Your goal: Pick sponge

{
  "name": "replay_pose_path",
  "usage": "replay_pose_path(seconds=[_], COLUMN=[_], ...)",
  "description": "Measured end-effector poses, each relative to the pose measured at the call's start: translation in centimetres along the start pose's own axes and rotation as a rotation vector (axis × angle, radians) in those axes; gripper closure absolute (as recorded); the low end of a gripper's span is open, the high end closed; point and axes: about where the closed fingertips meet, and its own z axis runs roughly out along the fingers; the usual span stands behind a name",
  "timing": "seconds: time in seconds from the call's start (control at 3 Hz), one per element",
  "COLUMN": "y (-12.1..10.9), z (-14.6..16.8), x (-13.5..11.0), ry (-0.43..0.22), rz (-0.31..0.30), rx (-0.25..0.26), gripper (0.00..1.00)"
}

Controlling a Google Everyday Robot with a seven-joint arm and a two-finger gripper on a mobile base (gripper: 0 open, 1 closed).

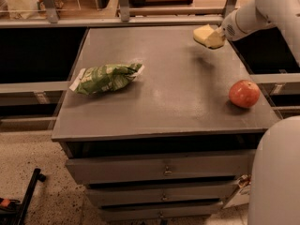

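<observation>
The white arm (267, 8) ran from the upper right corner of the frame, slanting down and left to a narrower wrist (232, 27). The gripper (215, 36) sat at its tip, in the upper right of the frame, pointing left with its fingers closed on the sponge (202, 33). A rounded white body shell (276, 172) filled the lower right corner.

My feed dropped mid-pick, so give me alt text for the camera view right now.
The gripper holds the sponge lifted just clear of the grey table, over its far right corner. A green snack bag lies at the left and a red apple sits near the right edge.
</observation>
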Motion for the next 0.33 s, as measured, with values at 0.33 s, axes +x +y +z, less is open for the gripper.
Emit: replay_pose_path(seconds=[0.33], y=[-0.19], z=[-3.14], x=[-1.60], ry=[-0.082], rz=[-0.075], rx=[-0.041], gripper=[1.00])
